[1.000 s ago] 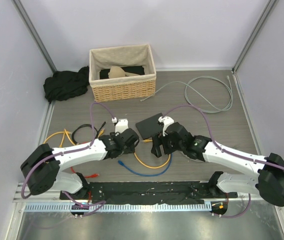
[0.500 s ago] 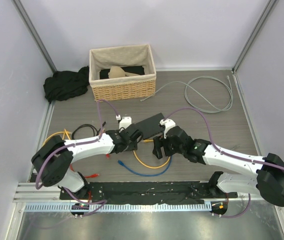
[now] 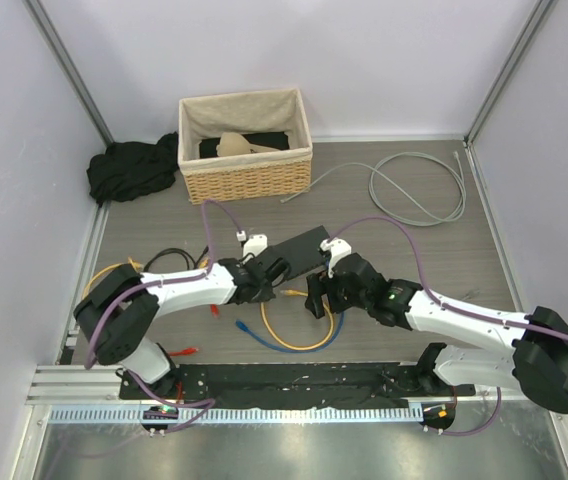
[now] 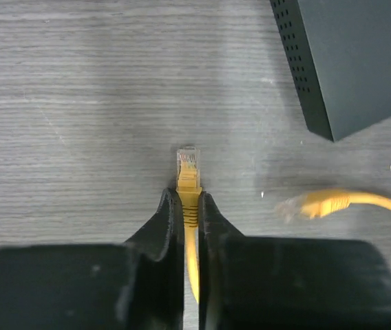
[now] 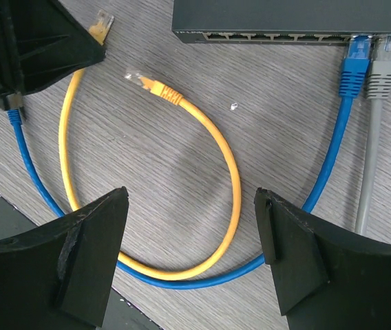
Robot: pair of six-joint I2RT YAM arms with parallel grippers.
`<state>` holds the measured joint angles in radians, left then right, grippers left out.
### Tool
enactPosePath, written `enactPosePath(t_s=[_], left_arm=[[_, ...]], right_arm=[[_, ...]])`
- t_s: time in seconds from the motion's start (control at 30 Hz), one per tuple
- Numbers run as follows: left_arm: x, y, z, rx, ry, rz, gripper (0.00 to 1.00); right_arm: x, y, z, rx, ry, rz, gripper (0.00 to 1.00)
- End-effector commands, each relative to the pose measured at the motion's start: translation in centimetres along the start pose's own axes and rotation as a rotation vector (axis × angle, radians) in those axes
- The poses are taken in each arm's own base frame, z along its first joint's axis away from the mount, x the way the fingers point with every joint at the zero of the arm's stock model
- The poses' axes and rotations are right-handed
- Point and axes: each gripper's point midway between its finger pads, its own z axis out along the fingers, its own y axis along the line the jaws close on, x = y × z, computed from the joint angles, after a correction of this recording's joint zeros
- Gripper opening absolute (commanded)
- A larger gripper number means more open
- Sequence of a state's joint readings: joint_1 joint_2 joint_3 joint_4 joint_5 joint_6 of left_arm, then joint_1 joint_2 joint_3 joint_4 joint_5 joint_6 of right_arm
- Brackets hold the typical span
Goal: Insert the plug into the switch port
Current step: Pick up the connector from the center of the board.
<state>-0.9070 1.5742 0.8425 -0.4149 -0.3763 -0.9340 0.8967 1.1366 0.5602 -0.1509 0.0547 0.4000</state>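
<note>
left fingers (image 4: 176,214): pinched shut on the yellow plug (image 4: 188,165), clear tip poking out.
right fingers (image 3: 316,298): spread wide, holding nothing.
switch (image 3: 299,250): mid-tabletop, just past both arms, ports on its near side. The blue plug (image 5: 351,69) and grey plug (image 5: 383,69) sit in its end ports.
risk: nothing braces the switch, so a push could just slide it. The plug could also twist in that skinny grip.
in the way: loose yellow end (image 5: 140,77) near the ports.
far edge: wicker basket (image 3: 246,150), black cloth (image 3: 129,168) far-left.
</note>
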Motion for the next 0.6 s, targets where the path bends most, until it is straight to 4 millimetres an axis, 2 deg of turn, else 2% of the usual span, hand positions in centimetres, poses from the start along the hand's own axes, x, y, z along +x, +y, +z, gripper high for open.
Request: enactPosePath(t_s=[0.0, 0.07, 0.13, 0.17, 0.23, 0.27, 0.4, 0.57], left_arm=[[-1.8, -0.5, -2.0, 0.076, -0.076, -0.059, 0.01], [-4.5, -1.2, -4.5, 0.152, -0.17, -0.088, 0.0], [-6.6, -1.5, -6.3, 0.208, -0.253, -0.074, 0.0], [-9.0, -2.2, -8.7, 0.292, -0.34, -0.108, 0.0], [-10.4, -2.9, -10.6, 0.382, -0.41, -0.073, 0.0], [-12.0, -3.8, -12.5, 0.465, -0.478, -0.098, 0.0], [-13.1, -5.6, -14.7, 0.631, -0.538, -0.085, 0.01], [-14.2, -8.0, -17.8, 0.836, -0.588, -0.135, 0.01]], right_arm=[[-3.3, 1.3, -1.2, -0.038, -0.111, 0.016, 0.82], [-4.2, 1.3, -1.8, -0.027, -0.134, 0.018, 0.82], [-6.2, 1.7, -2.9, -0.029, -0.19, 0.018, 0.82], [-6.7, 1.9, -3.2, -0.032, -0.199, 0.015, 0.82], [-8.9, 2.3, -4.6, -0.045, -0.256, 0.025, 0.82], [-9.4, 2.5, -5.0, -0.056, -0.264, 0.034, 0.82], [-13.1, 3.6, -7.3, -0.133, -0.34, 0.067, 0.82], [-16.2, 5.4, -9.1, -0.28, -0.403, 0.118, 0.82]])
